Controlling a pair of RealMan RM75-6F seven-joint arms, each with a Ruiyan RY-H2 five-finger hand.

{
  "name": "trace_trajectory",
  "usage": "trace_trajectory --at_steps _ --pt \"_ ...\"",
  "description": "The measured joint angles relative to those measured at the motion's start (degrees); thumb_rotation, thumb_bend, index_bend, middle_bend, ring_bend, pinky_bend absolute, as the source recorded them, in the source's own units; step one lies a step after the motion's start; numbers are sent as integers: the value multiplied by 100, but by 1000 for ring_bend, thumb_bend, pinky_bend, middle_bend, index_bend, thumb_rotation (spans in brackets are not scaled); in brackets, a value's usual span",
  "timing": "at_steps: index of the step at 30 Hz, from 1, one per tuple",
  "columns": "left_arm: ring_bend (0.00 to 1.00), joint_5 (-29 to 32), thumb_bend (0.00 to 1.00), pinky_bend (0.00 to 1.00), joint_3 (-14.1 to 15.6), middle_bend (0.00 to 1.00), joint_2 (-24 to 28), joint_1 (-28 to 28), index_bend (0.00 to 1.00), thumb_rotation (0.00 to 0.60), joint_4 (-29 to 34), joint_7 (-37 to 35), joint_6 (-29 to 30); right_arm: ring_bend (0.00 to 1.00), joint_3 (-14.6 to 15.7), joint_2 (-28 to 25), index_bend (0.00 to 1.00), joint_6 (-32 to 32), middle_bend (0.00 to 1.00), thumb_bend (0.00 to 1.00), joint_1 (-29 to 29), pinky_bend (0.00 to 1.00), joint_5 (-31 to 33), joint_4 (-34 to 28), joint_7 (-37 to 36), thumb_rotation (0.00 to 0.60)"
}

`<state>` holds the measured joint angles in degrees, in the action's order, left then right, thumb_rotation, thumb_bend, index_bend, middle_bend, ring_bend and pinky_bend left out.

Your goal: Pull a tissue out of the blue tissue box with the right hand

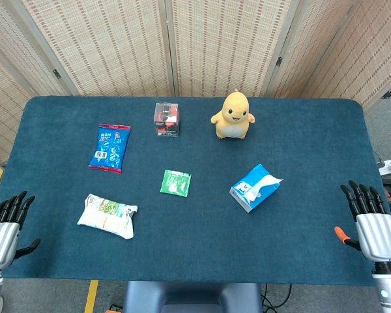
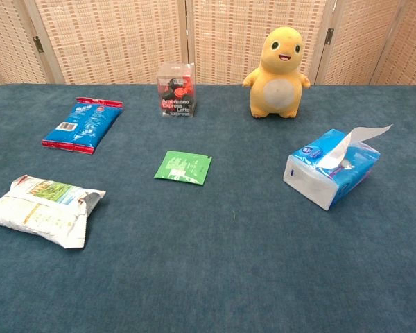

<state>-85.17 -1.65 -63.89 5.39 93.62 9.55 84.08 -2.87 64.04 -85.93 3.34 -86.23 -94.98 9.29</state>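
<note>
Tissue box (image 2: 333,166), the blue soft-pack kind, is lying on the table (image 1: 293,241) in front of and to the right of the yellow plush toy (image 2: 279,72), which works as the anchor for everything else. A white tissue (image 2: 353,142) is already poking up out of the slot and flopping toward the right, so there's a decent tab to grab.

The right hand (image 1: 371,222) is parked at the table's right edge, well apart from the box, fingers straight and spread, holding nothing. The left hand (image 1: 5,225) is the same deal on the far left edge, open and empty. Neither one shows in the chest view.

Other stuff around: a clear box of Americano Express coffee (image 2: 177,90) left of the plush, a blue snack packet (image 2: 83,125) further left, a green sachet (image 2: 184,167) in front-left of the plush, and a white snack bag (image 2: 45,210) way out front-left.

What could go wrong, I reckon: that pack looks light and soft, and nothing is pinning it down. If the pinch takes hold low on the sheet or the pull goes sideways, the whole pack probably lifts or slides along instead of releasing the tissue. Grabbing only the thin tip could tear it. A clumsy approach might also squash the pack or stuff the tab back in.
</note>
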Motion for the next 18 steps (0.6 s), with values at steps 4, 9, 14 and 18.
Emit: trace_trajectory --at_steps 4,9,14,18 --pt "0 -5 253 119 -12 0 -2 -4 0 600 3 -27 29 0 -14 4 0 19 0 136 3 0 30 -9 -23 600" --pt "0 -35 251 119 -10 0 -5 -10 0 600 10 -22 60 0 -16 6 0 26 0 137 7 0 18 11 -73 600" --pt "0 -47 251 119 0 0 -14 -6 0 600 10 -2 46 0 -17 14 0 28 0 141 17 0 -14 42 -127 600" --pt "0 -23 249 120 8 0 -9 1 0 600 25 18 6 0 -49 80 40 65 30 183 80 0 -43 160 -173 600"
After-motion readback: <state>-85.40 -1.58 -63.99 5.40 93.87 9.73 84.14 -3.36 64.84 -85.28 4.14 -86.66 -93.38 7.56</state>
